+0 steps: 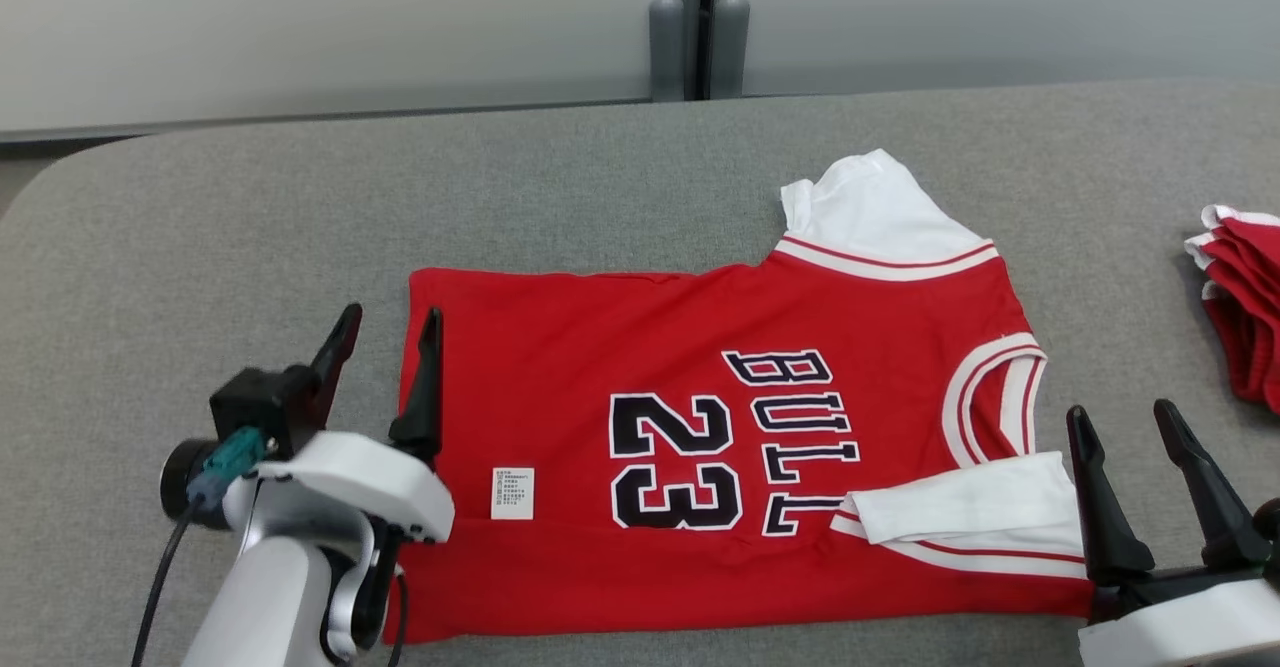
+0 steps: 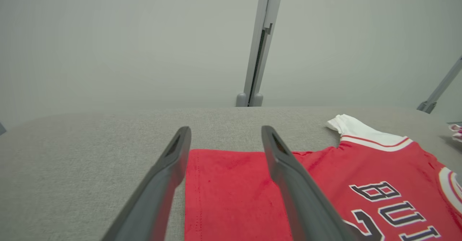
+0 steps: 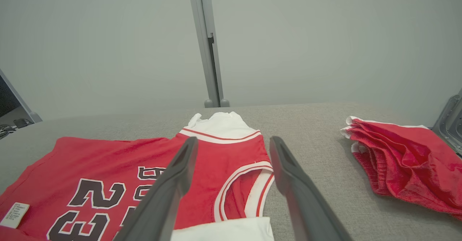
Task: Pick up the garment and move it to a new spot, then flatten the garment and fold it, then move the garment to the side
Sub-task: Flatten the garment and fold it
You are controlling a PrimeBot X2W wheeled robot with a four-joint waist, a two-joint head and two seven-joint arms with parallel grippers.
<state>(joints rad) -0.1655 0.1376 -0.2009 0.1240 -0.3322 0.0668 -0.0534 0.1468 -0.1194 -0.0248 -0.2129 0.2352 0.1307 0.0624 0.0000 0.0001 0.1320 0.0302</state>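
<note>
The garment (image 1: 700, 347), a red jersey, lies flat mid-table (image 1: 300, 197), hem toward the left edge and collar toward the right. The left gripper (image 1: 391, 312) stands spread astride the hem, and the right gripper (image 1: 1120, 409) is spread just off the collar; neither holds cloth. Folding looks to be in hand, since the near sleeve (image 1: 960, 512) lies turned in. The next move calls for pinching both ends and carrying one long edge over evenly.
</note>
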